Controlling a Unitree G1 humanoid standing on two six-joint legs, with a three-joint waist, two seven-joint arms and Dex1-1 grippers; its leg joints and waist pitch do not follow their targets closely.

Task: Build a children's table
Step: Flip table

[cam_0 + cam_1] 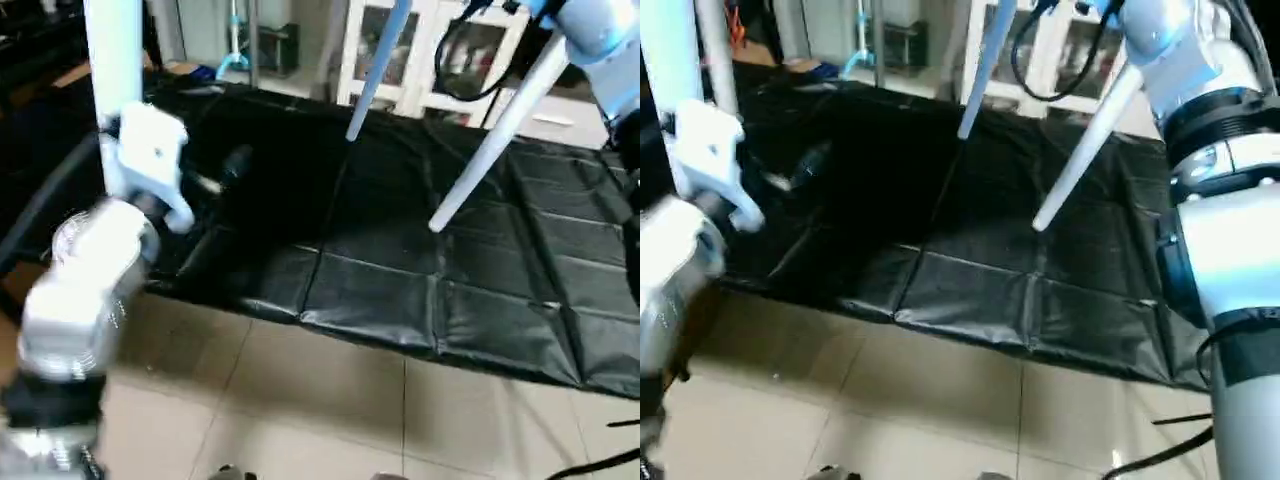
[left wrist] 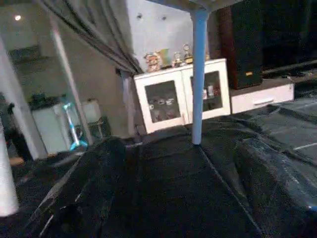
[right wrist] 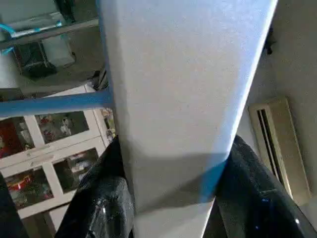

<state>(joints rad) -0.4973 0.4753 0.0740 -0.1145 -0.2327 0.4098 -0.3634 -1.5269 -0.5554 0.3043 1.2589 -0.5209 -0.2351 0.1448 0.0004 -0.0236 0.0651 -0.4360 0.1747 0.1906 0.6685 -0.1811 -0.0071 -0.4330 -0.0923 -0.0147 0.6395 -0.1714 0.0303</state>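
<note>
1. Tiled floor (image 1: 330, 400), nearest, in the head views.
2. Left gripper (image 2: 183, 213): claw wide, nothing between the fingers, low over the black mat (image 1: 400, 290).
3. Right gripper (image 3: 171, 198): claw closed on the white table top (image 3: 183, 99), one black finger on each side. The head views show a slanted leg (image 1: 490, 135), running up toward the right arm.
4. Second leg (image 1: 375, 70), slanted, with its tip over the mat; third leg (image 1: 110, 50), upright behind the left wrist.
5. Table top (image 2: 198, 4): a sliver of the underside, with a leg (image 2: 198, 74) running down from it to the mat.
6. Glass-door cabinet (image 2: 181, 96), farthest.

Progress, judged: three legs look fitted, and I cannot tell about a fourth. Still to do: check that leg and stand the table level.

Views: the head views give the legs' spread. The right wrist view alone shows the grip. The left wrist view shows the top.
</note>
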